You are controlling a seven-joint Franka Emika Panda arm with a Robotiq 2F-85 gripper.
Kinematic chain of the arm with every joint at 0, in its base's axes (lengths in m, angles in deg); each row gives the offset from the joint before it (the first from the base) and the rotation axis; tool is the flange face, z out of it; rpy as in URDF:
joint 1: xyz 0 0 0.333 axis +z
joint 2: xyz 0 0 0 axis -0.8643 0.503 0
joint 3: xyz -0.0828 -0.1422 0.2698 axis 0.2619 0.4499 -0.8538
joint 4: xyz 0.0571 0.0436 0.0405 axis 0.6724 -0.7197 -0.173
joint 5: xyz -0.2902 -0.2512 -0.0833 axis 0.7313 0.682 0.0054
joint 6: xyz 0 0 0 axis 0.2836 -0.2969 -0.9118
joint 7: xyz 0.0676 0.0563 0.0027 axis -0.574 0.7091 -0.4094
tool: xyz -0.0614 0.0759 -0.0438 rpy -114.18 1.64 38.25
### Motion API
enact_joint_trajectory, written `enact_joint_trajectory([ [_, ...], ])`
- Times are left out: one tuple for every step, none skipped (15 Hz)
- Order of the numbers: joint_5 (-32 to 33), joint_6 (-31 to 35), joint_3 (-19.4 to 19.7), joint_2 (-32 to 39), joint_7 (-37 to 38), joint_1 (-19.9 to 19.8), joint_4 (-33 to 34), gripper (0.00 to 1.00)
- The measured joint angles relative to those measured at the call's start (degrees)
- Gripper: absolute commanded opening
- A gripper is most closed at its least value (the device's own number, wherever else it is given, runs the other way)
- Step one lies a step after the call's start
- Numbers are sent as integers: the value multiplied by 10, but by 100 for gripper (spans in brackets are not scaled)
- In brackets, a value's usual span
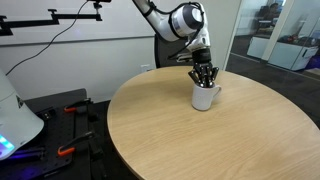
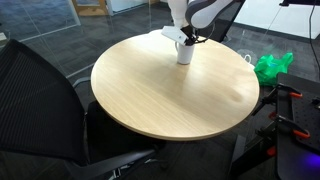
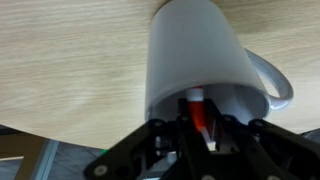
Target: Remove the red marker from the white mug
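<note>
Red marker (image 3: 200,118), just one, stands in the single white mug (image 1: 205,97) near the far edge of the table (image 1: 200,145), with open wood on the mug's other sides. Your jaws flank the marker at the mug's mouth; you cannot tell whether they grip it.

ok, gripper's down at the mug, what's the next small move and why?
Probably close the fingers on the red marker. In the wrist view it stands in the white mug right between them, with the gripper at the rim; I can't tell whether they pinch it yet.
</note>
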Motion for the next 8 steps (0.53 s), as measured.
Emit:
enact_joint_trajectory([
  [0, -1, 0, 0, 0, 0, 1, 5],
  [0, -1, 0, 1, 0, 0, 2, 5],
  [0, -1, 0, 2, 0, 0, 3, 5],
  [0, -1, 0, 2, 0, 0, 3, 5],
  [0, -1, 0, 2, 0, 0, 4, 5],
  [0, -1, 0, 2, 0, 1, 4, 5],
  [0, -1, 1, 2, 0, 2, 5, 5],
  [0, -1, 3, 2, 0, 5, 6, 5],
])
